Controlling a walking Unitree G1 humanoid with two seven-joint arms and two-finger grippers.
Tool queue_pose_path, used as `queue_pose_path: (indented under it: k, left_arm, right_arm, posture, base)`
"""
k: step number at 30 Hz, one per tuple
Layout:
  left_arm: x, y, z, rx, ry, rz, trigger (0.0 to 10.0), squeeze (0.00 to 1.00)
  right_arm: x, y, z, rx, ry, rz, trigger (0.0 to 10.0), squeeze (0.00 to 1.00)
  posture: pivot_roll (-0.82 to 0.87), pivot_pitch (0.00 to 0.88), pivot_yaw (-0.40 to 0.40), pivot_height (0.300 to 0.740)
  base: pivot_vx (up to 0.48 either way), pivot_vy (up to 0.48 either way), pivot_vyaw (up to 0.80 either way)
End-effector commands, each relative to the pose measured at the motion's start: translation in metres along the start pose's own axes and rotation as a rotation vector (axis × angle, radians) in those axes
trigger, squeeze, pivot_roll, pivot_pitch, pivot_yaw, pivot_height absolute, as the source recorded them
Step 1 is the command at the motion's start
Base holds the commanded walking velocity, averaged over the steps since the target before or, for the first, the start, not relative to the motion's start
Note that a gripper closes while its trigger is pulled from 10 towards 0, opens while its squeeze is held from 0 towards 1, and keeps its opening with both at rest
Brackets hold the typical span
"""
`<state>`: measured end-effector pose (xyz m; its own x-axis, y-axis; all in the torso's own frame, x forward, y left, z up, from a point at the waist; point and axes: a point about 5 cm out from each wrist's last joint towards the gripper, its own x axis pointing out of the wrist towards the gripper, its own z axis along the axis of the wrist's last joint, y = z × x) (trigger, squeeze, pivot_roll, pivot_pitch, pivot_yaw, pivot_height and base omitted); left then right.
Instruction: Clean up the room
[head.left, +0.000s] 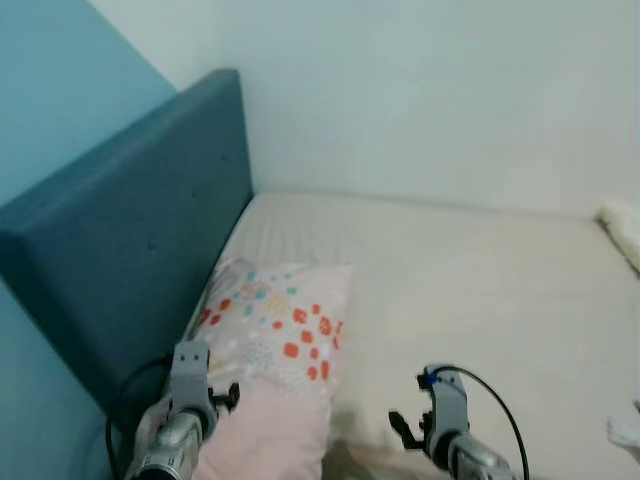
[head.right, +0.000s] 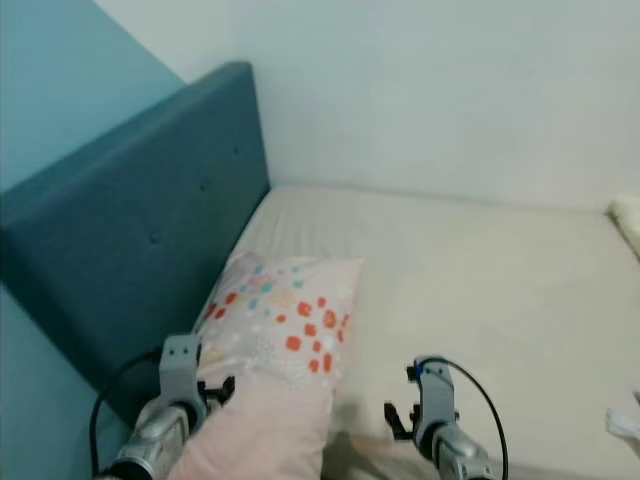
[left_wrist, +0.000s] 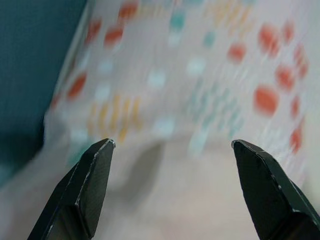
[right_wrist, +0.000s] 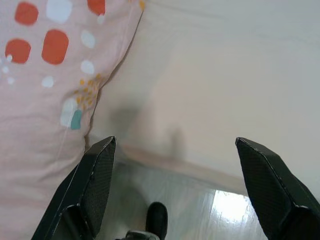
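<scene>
**A:** Bed (head.left: 480, 300) takes up most of the frame, bare cream mattress running out ahead of both grippers and off to the right of the right one. Its far edge meets the white wall (head.left: 420, 90) and the left edge butts against the teal headboard (head.left: 130, 240), which stands just left of the left arm. Near edge of the mattress sits right under the right gripper, you can see the pale floor (right_wrist: 200, 210) past it in the right wrist view.

**B:** And the pillow?

**A:** Pillow (head.left: 270, 340) is pink with orange, teal and yellow spots, lying at the headboard end, directly in front of and under the left gripper (left_wrist: 172, 145). Its right edge ends just left of the right gripper (right_wrist: 175, 142). Lower end hangs toward the near edge of the bed.

**B:** Are the grippers holding anything?

**A:** Nope. Left one is spread wide, hovering close over the pillow fabric, nothing between the fingers. Right one is spread wide too, over the mattress edge beside the pillow, also holding nothing.

**B:** Room to move?

**A:** Plenty of open mattress ahead and right of the right gripper. Small stuff: something fluffy and cream (head.left: 622, 232) at the far right edge, and a white scrap (head.left: 625, 435) lower right, can't tell what either is.
</scene>
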<state>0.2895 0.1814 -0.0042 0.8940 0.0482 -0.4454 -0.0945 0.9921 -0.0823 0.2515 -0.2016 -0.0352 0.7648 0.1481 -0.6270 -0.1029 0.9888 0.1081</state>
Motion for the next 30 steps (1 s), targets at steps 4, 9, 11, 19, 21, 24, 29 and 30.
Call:
queue_pose_path:
  k: [4, 9, 11, 19, 21, 24, 29, 30]
  left_arm:
    - [0.004, 0.01, 0.023, -0.01, -0.093, -0.011, 10.0, 0.0]
    - [0.007, 0.007, 0.037, 0.0, -0.154, -0.043, 10.0, 0.0]
    - [0.007, 0.007, 0.04, -0.002, -0.167, -0.046, 10.0, 0.0]
    - [0.008, 0.003, 0.045, -0.014, -0.193, -0.057, 10.0, 0.0]
    - [0.008, 0.002, 0.045, -0.016, -0.195, -0.06, 10.0, 0.0]
    - [0.008, 0.001, 0.046, -0.015, -0.198, -0.065, 10.0, 0.0]
    - [0.008, 0.0, 0.047, -0.013, -0.204, -0.072, 10.0, 0.0]
    - [0.008, 0.0, 0.047, -0.013, -0.204, -0.072, 10.0, 0.0]
  right_arm:
    - [0.005, 0.007, 0.02, 0.006, -0.091, 0.039, 10.0, 0.0]
    - [0.007, 0.01, 0.037, 0.003, -0.156, 0.06, 10.0, 0.0]
    - [0.008, 0.011, 0.041, -0.003, -0.173, 0.069, 10.0, 0.0]
    - [0.009, 0.024, 0.064, -0.139, -0.254, 0.163, 10.0, 0.0]
    - [0.01, 0.025, 0.066, -0.13, -0.261, 0.167, 10.0, 0.0]
    - [0.01, 0.025, 0.068, -0.122, -0.266, 0.17, 10.0, 0.0]
    - [0.01, 0.023, 0.068, -0.121, -0.249, 0.154, 10.0, 0.0]
    - [0.01, 0.023, 0.068, -0.121, -0.249, 0.154, 10.0, 0.0]
  posture:
    - [-0.02, 0.0, -0.013, 0.74]
    - [-0.02, 0.0, -0.011, 0.74]
    - [-0.02, 0.0, -0.01, 0.74]
    - [-0.02, 0.0, -0.015, 0.74]
    - [-0.02, 0.0, -0.014, 0.74]
    - [-0.02, 0.0, -0.013, 0.74]
    - [-0.02, 0.0, -0.013, 0.74]
    - [-0.02, 0.0, -0.013, 0.74]
  base:
    - [0.0, 0.0, 0.0]
    - [0.0, 0.0, 0.0]
    - [0.0, 0.0, 0.0]
    - [0.296, 0.0, 0.38]
    - [0.3, 0.0, 0.78]
    - [0.3, 0.0, 0.51]
    - [0.242, 0.0, 0.0]
    - [0.0, 0.0, 0.0]
